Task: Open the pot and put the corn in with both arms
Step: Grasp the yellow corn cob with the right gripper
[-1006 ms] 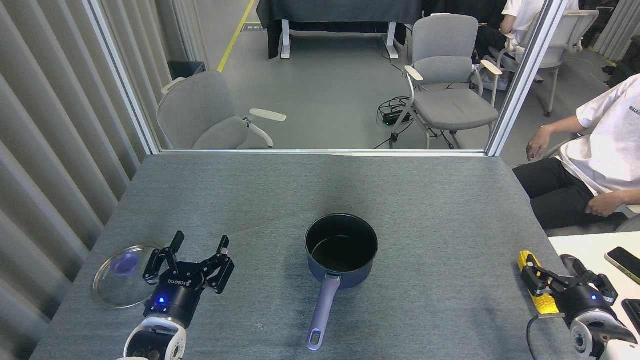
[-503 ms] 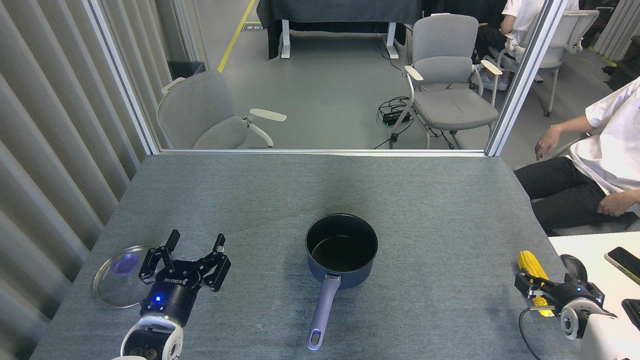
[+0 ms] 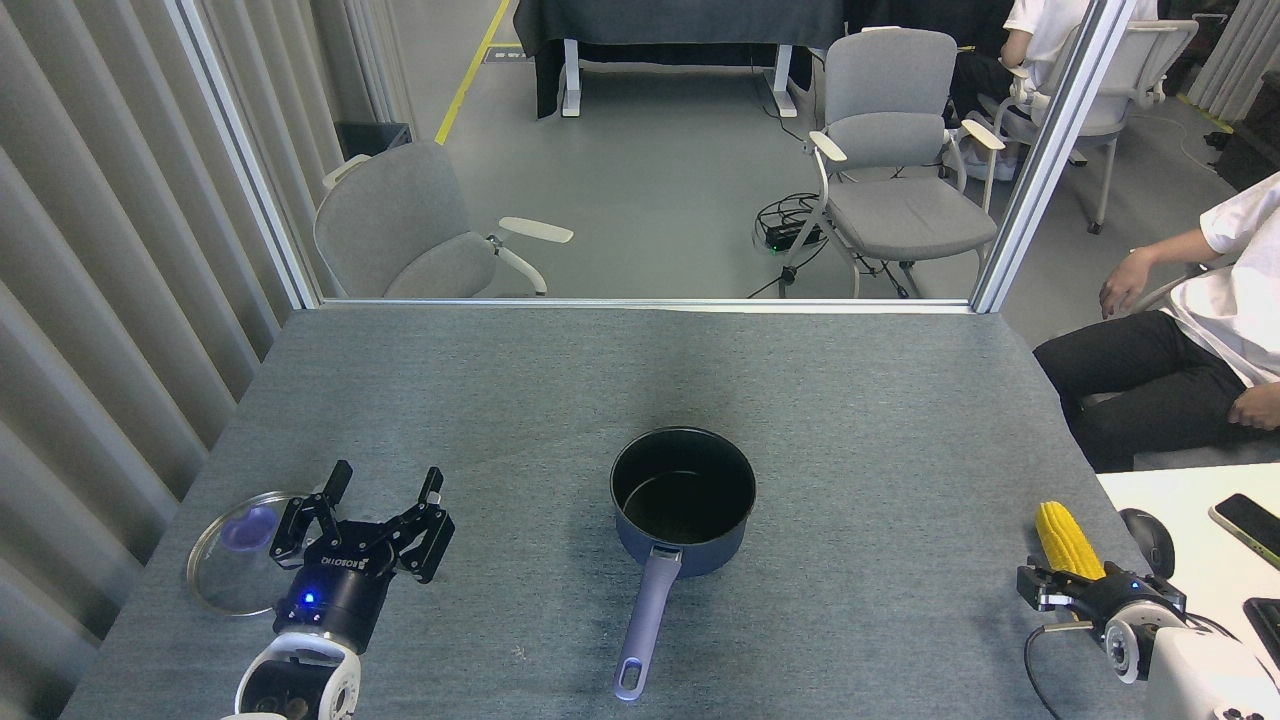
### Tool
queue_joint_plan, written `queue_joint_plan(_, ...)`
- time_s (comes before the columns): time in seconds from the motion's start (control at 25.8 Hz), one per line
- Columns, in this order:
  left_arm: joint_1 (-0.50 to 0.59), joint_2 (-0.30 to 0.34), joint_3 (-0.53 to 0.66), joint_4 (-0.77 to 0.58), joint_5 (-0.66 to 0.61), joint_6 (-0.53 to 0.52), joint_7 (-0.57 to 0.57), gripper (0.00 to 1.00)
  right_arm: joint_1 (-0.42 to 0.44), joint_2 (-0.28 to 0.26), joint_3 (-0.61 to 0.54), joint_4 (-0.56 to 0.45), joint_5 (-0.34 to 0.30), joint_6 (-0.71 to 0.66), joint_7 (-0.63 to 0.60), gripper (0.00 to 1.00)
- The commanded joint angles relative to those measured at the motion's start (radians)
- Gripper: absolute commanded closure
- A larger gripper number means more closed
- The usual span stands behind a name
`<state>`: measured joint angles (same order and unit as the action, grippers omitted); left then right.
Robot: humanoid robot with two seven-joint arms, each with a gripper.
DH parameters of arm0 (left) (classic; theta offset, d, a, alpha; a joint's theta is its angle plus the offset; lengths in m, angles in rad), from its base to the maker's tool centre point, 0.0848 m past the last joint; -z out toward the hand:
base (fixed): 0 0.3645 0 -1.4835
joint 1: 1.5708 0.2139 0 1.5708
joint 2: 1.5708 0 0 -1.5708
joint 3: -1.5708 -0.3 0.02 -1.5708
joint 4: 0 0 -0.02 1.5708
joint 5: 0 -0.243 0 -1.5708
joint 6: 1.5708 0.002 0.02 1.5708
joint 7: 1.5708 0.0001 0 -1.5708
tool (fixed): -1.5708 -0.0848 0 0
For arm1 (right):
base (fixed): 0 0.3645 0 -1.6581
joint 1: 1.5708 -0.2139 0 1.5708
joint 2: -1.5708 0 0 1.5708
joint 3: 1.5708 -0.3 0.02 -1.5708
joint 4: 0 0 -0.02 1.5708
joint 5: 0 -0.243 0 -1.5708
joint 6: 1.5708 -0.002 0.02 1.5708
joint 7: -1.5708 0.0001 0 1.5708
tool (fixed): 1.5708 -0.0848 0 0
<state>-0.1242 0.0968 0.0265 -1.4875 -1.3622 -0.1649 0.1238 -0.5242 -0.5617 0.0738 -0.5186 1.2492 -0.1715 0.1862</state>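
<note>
Head view. Our pot (image 3: 683, 500) stands uncovered at the centre of the grey table (image 3: 640, 380), its handle (image 3: 645, 630) pointing toward the near edge. Its dark interior appears empty; we see no corn inside.

The glass lid (image 3: 235, 550) lies flat on the table at the near left, well apart from the pot, with its purple knob (image 3: 250, 527) facing up. We judge the opening step complete.

Our left hand (image 3: 378, 490) hovers just beside the lid on its right. Its two fingers (image 3: 337, 482) are spread apart and hold nothing.

Our right hand (image 3: 1062, 588) is at the near right corner of the table. The corn (image 3: 1068, 540) lies flat on the table there, with the near end hidden behind the hand. The hand appears clamped on the cob's near part.

The corn is well apart from the pot, to its right.

Remaining work, as we judge it: carry the corn left across the table to a position above the pot opening, then release it inside. The cob looks roughly as long as the pot is wide, so it may need to enter at an angle.

Beyond the table's right edge a seated person (image 3: 1200, 340) is visible; a phone (image 3: 1245, 525) lies on a white surface there.
</note>
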Motion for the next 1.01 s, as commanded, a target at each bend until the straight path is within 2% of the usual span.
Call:
queue_joint_plan(0.0, -0.002, 0.000, 0.001, 0.003, 0.000, -0.001, 0.000, 0.01, 0.000, 0.002, 0.000, 0.000, -0.002, 0.010, -0.002, 0.53)
queue_joint_plan(0.08, -0.002, 0.000, 0.001, 0.003, 0.000, -0.001, 0.000, 0.01, 0.000, 0.000, -0.002, -0.001, -0.002, 0.010, 0.001, 0.66)
queue_joint_plan(0.19, 0.000, -0.002, 0.001, 0.001, 0.000, -0.001, 0.000, 0.01, 0.000, -0.001, -0.002, -0.001, -0.004, 0.010, 0.001, 0.80)
queue_joint_plan(0.31, -0.002, -0.002, 0.001, 0.001, 0.000, -0.001, 0.000, 0.01, -0.003, -0.004, -0.005, -0.004, -0.010, 0.009, 0.001, 0.88)
queue_joint_plan(0.54, -0.008, -0.002, 0.003, 0.009, 0.000, 0.002, 0.000, 0.01, -0.056, -0.006, -0.009, -0.044, -0.027, -0.005, 0.025, 0.91)
queue_joint_plan(0.66, -0.008, -0.002, 0.003, 0.009, 0.000, 0.002, 0.000, 0.01, -0.106, 0.000, -0.009, -0.126, -0.063, -0.003, 0.165, 0.91)
queue_joint_plan(0.77, -0.008, -0.002, 0.003, 0.009, 0.000, 0.002, 0.000, 0.01, -0.118, 0.011, -0.009, -0.219, -0.106, 0.006, 0.248, 0.92)
queue_joint_plan(0.81, -0.009, -0.002, 0.003, 0.009, 0.000, 0.002, 0.000, 0.01, -0.118, 0.022, -0.008, -0.251, -0.106, 0.007, 0.260, 0.94)
queue_joint_plan(0.97, -0.012, -0.002, 0.003, 0.009, 0.000, 0.002, 0.000, 0.01, -0.126, 0.137, -0.006, -0.348, -0.105, 0.033, 0.320, 0.97)
